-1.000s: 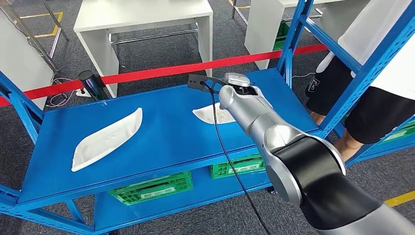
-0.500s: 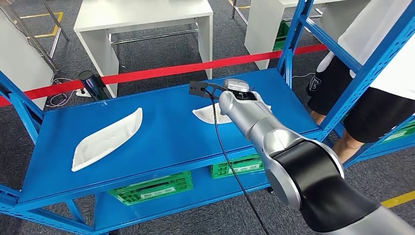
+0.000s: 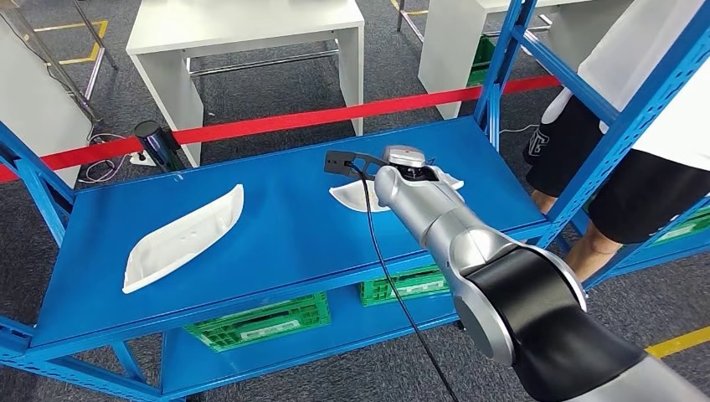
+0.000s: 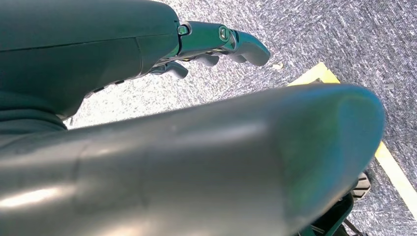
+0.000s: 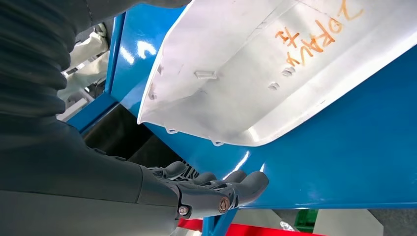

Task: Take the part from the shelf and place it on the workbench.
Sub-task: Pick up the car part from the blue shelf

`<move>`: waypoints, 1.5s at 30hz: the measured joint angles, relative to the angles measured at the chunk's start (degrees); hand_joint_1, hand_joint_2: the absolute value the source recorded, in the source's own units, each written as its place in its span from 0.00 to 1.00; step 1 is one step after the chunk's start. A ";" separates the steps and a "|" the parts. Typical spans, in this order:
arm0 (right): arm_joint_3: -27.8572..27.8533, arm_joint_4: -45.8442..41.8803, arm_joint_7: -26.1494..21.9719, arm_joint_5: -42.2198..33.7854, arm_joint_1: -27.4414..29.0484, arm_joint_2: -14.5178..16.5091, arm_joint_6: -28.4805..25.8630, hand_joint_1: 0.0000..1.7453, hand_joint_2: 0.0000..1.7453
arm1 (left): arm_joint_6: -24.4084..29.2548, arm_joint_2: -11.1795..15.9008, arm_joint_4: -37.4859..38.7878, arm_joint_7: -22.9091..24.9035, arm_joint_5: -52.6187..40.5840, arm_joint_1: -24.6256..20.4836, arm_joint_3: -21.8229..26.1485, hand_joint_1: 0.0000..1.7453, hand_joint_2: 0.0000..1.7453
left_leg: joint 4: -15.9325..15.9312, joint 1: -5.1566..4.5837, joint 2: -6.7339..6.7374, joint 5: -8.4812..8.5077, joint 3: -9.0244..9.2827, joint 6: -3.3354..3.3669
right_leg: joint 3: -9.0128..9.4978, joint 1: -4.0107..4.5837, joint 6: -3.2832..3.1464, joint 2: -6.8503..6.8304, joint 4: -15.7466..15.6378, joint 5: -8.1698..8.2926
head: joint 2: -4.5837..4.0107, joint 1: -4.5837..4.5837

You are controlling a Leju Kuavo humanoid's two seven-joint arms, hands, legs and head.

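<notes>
Reaching over the blue shelf (image 3: 276, 226), the right hand (image 5: 206, 189) sits beside the white part (image 5: 255, 83) with orange writing, fingers nearly straight, holding nothing. That part lies on the shelf at 2 o'clock. Another white part (image 3: 180, 239) lies at 9 o'clock. The left hand (image 4: 216, 44) hangs loosely open above the carpet.

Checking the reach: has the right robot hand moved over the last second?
Yes. The right robot hand has come slightly nearer and lower over the white moulded plastic part, judged against the blue metal shelf.
</notes>
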 joint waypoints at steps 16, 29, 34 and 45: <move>2.80 0.02 -0.21 3.58 1.24 -0.02 0.13 0.00 1.00 | 0.00 0.04 0.00 0.22 0.03 0.04 0.00 0.00 0.00 | 0.00 0.00 0.00 0.00 0.00 0.00 | 0.00 0.00 0.00 0.00 0.00 0.00 | 0.00 0.00; 6.02 0.01 -1.40 5.22 1.30 -0.99 1.43 0.00 1.00 | 0.00 0.04 0.00 0.34 -0.26 -0.09 0.02 0.00 0.00 | 0.00 0.00 0.01 0.00 0.00 0.00 | -0.01 0.00 0.00 0.00 0.00 0.00 | 0.00 0.00; 6.75 0.00 -1.42 5.33 1.39 -1.01 1.57 0.00 1.00 | 0.00 0.05 0.00 0.33 0.12 -0.08 0.11 0.00 0.00 | 0.00 0.00 0.00 0.00 0.00 0.00 | -0.01 0.00 0.00 0.00 0.00 0.00 | 0.00 0.00; 7.71 0.00 -1.74 5.63 1.62 -1.01 1.57 0.00 1.00 | 0.00 0.07 0.00 0.23 0.37 -0.08 0.19 0.00 0.00 | 0.00 0.00 0.01 0.00 0.00 0.00 | 0.00 0.00 0.00 0.00 0.00 0.00 | 0.00 0.00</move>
